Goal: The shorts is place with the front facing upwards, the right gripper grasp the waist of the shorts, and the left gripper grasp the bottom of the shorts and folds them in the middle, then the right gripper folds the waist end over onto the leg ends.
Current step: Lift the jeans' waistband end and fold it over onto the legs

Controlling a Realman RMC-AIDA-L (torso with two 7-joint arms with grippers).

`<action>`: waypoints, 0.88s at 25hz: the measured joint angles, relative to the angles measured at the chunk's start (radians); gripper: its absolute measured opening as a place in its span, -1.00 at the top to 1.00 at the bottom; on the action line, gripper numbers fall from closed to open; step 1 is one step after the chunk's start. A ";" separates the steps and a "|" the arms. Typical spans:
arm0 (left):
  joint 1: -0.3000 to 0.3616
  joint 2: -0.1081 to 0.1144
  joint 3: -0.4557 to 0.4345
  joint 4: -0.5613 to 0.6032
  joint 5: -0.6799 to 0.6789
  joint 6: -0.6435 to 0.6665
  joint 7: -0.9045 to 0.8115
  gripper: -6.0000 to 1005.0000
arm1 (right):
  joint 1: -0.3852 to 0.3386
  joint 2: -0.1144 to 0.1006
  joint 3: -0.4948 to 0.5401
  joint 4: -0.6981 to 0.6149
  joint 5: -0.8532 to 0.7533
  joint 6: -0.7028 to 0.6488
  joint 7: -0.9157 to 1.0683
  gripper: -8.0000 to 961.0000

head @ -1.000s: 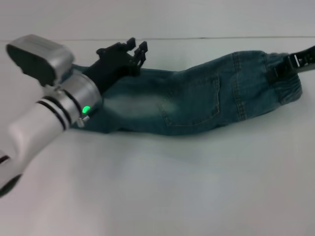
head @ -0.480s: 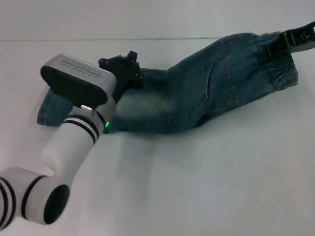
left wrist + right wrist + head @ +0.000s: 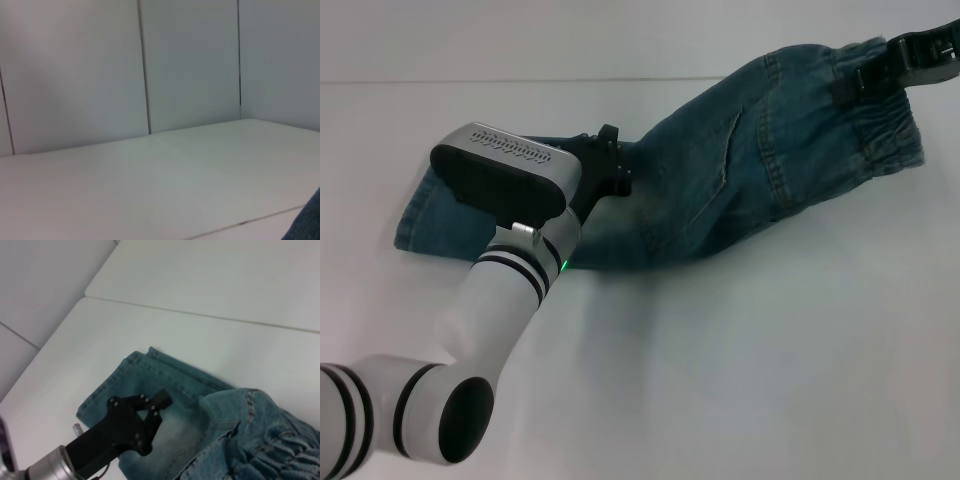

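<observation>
The shorts [image 3: 720, 170] lie folded lengthwise across the white table, running from lower left up to the far right. Their leg ends [image 3: 415, 215] rest flat on the table at the left. The puckered waist [image 3: 885, 110] is raised off the table at the far right, with the right gripper [image 3: 920, 52] shut on its upper edge. The left gripper [image 3: 613, 162] hovers low over the pale faded part of the legs. The right wrist view shows the left gripper [image 3: 157, 410] above the denim, the hems [image 3: 107, 385] beyond it, and the gathered waist [image 3: 285, 460] close by.
My left arm's white and grey links [image 3: 500, 300] cross the near left of the table [image 3: 770, 380] and cover part of the legs. The table's back edge meets a panelled wall [image 3: 145, 65]. A sliver of denim [image 3: 309, 227] shows in the left wrist view.
The right gripper has carried the waist higher and slightly leftward, tilting the shorts more steeply. The left arm has swung rightward, uncovering the leg ends at the left.
</observation>
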 joint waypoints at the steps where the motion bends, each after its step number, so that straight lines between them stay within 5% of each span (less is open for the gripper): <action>1: 0.000 0.000 -0.005 0.000 0.000 -0.008 0.000 0.99 | 0.000 0.000 0.000 0.000 0.002 -0.005 0.002 0.74; 22: 0.004 0.000 -0.022 -0.173 0.254 -0.096 -0.007 0.99 | 0.029 0.001 0.002 -0.026 0.055 -0.028 0.019 0.74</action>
